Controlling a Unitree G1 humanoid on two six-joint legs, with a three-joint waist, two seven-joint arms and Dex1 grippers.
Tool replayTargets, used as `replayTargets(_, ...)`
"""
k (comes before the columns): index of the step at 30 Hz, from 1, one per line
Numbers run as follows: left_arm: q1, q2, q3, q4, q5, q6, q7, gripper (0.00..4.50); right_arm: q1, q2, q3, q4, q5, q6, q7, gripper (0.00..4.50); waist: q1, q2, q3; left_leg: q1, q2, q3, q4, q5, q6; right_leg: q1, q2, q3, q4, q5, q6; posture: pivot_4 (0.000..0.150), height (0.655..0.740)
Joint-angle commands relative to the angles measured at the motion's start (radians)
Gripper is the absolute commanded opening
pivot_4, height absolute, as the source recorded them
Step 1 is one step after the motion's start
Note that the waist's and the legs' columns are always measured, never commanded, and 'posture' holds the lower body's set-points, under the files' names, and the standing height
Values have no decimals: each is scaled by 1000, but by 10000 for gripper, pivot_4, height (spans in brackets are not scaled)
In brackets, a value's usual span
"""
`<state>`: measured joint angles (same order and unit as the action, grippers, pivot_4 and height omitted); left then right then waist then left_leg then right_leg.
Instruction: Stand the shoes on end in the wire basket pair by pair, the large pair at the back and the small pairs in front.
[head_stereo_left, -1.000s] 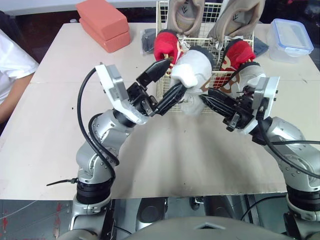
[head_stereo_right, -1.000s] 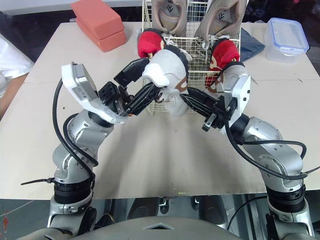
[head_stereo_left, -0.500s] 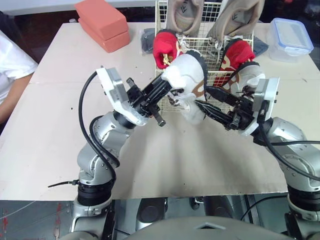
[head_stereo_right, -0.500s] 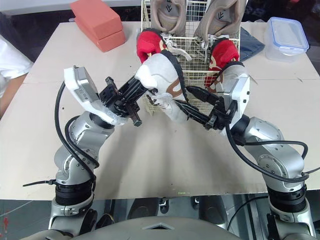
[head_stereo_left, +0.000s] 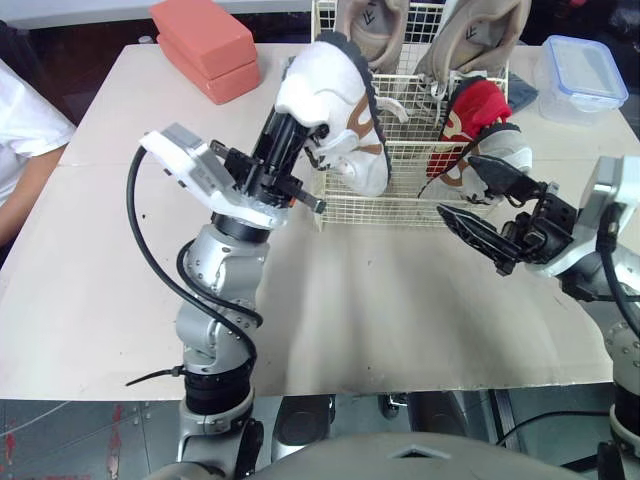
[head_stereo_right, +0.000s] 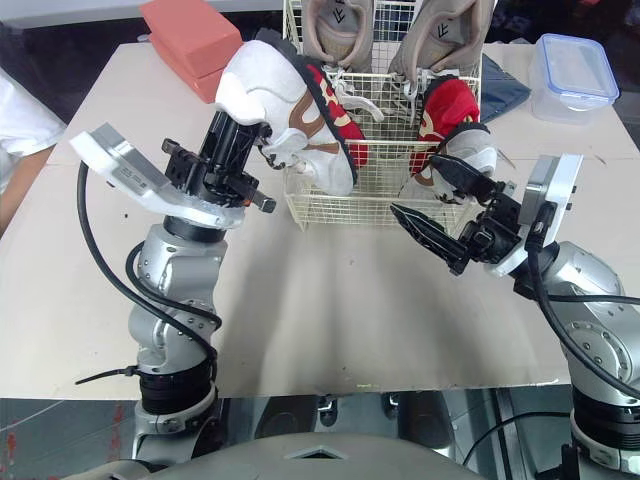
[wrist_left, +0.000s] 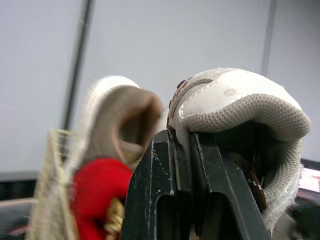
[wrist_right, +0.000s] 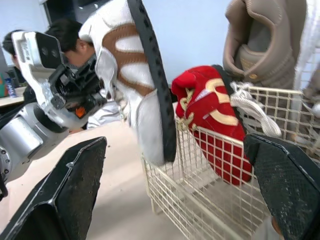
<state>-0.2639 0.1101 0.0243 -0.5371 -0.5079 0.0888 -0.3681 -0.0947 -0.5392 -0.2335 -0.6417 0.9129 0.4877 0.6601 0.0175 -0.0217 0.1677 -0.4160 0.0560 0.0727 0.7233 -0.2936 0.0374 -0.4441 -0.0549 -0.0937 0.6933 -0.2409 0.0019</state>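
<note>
My left gripper (head_stereo_left: 288, 140) is shut on the heel collar of a white shoe (head_stereo_left: 335, 95) with brown trim and a black sole. It holds the shoe toe-down in the air over the front left of the wire basket (head_stereo_left: 380, 212). The left wrist view shows the pinched collar (wrist_left: 240, 105). My right gripper (head_stereo_right: 425, 195) stands open and holds nothing, in front of the basket's right side. Two large tan shoes (head_stereo_left: 372, 30) stand at the back. A red shoe (head_stereo_right: 345, 125) is on the left. Another red shoe (head_stereo_left: 475, 108) and a white one (head_stereo_left: 508, 150) are on the right.
Two coral blocks (head_stereo_left: 205, 45) lie at the table's far left. A lidded plastic box (head_stereo_left: 580, 75) sits at the far right, and dark cloth (head_stereo_left: 297, 82) lies beside the basket. A person's white sleeve (head_stereo_left: 25, 130) is at the left edge.
The left gripper shut on the white shoe and lifted it up over the basket's front left. The right gripper let go of the shoe, opened wide and drew back to the right.
</note>
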Motion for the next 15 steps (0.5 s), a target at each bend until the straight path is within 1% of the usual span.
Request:
replayTargets(1,15,-29,-27,6,82,-80,28,0,4,-1,-27,-48,18,-39,6,43295,-1,0,0,0,0,0,0,0,0,0,0,0,0,0,0,1500,6860)
replayTargets(7,43,-61,-42,80,173,-161,52,0,45,18,-27,-54,-1,-90,14,43295,0,0,0,0,0,-1,0,0,0,0,0,-1,0,0,0,1500,6860)
replayTargets(15,100,-28,-49,101,225,-165,41,0,130,31,-35,-32,-50,-183,63,43295,0,0,0,0,0,0,0,0,0,0,0,0,0,0,0,1500,6860)
